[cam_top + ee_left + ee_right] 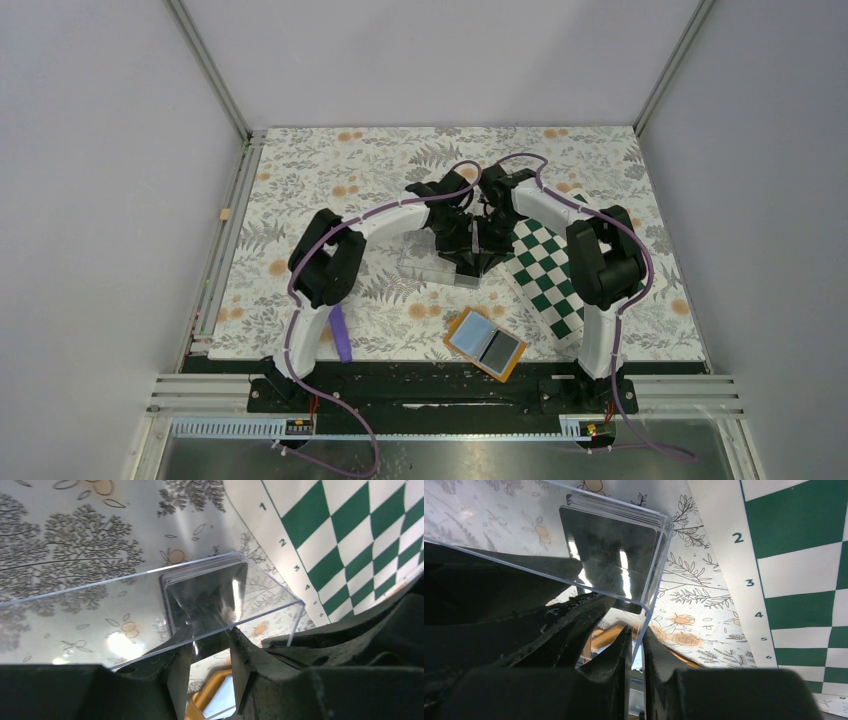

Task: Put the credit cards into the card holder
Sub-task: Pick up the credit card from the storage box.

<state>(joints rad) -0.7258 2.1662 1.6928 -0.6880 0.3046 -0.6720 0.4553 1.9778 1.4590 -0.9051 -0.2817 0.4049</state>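
Top external view hides both sets of jaws behind the wrists where the arms meet over the clear box [418,262], and the box's contents cannot be read there.

Right wrist view: the credit cards [606,550] sit as a dark stack inside the box, at its corner end just ahead of the right jaws. Their count is not legible. The right jaws are all but closed, fingers [616,667] pinching the box's clear end wall.

Left wrist view: the left jaws show a modest gap, fingers [179,667] set against the box's near long edge. Whether they grip it cannot be told.

The card holder [471,335] lies open on the counter [300,180], behind both jaws toward the arm bases. One half is light blue, the other dark, cause unclear. Beneath the left jaws only an orange corner of it shows, cut off.
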